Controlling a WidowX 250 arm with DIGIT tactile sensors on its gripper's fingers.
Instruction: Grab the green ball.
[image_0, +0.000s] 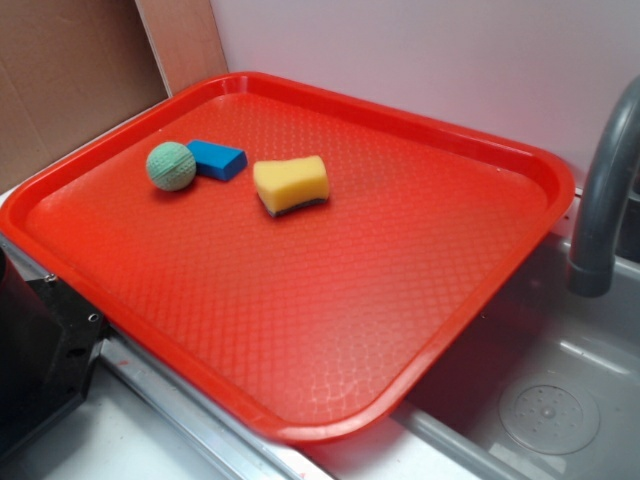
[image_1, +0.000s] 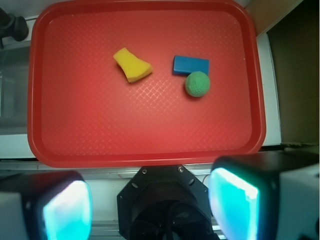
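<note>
Claw (image_1: 150, 205) spread wide, empty, well back from tray (image_1: 145, 145). Green ball (image_1: 197, 83) touches blue block (image_1: 190, 65) at 11 o'clock; risk: fingers snag block, ball rolls.

Gripper (image_1: 150, 205) had two chunky fingers (image_1: 252, 200), black-edged housings with pale grey outer faces. Inner pads (image_1: 67, 212) looked glossy cyan-teal, blurred at close range. Between them sat a black octagonal mount (image_1: 162, 200) with small silver screws near its top edge and a round dark opening with ribbed detail below. Exterior view showed only a black boxy arm part (image_0: 40, 350) at lower left, angular bracket edge, a couple of small screws on it.
</note>
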